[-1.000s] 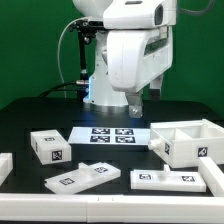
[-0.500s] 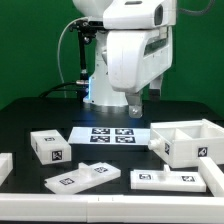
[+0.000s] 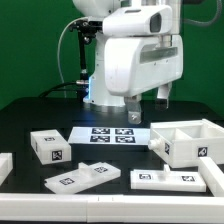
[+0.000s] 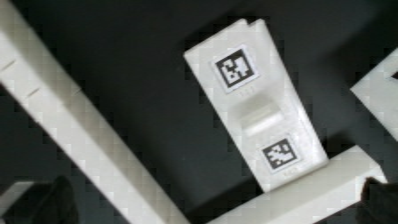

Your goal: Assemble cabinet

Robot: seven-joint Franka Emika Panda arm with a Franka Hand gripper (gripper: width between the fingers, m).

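Observation:
The cabinet [image 3: 186, 141], a large white open box with an inner divider and a tag on its front, sits on the black table at the exterior view's right. My gripper [image 3: 134, 112] hangs in the air above the marker board [image 3: 110, 135], to the left of the cabinet and apart from it. In the wrist view the gripper [image 4: 199, 203] is open and empty, its dark fingertips [image 4: 25, 198] at the frame's edges. Below it lie a flat white panel with two tags [image 4: 254, 110] and a long white bar [image 4: 71, 110].
A small tagged white block [image 3: 50, 147] sits at the front left. A flat tagged panel [image 3: 85, 177] and a long bar [image 3: 170, 178] lie along the front. Another white piece [image 3: 4, 165] shows at the left edge.
The arm's wrist has turned. The parts on the table have not moved.

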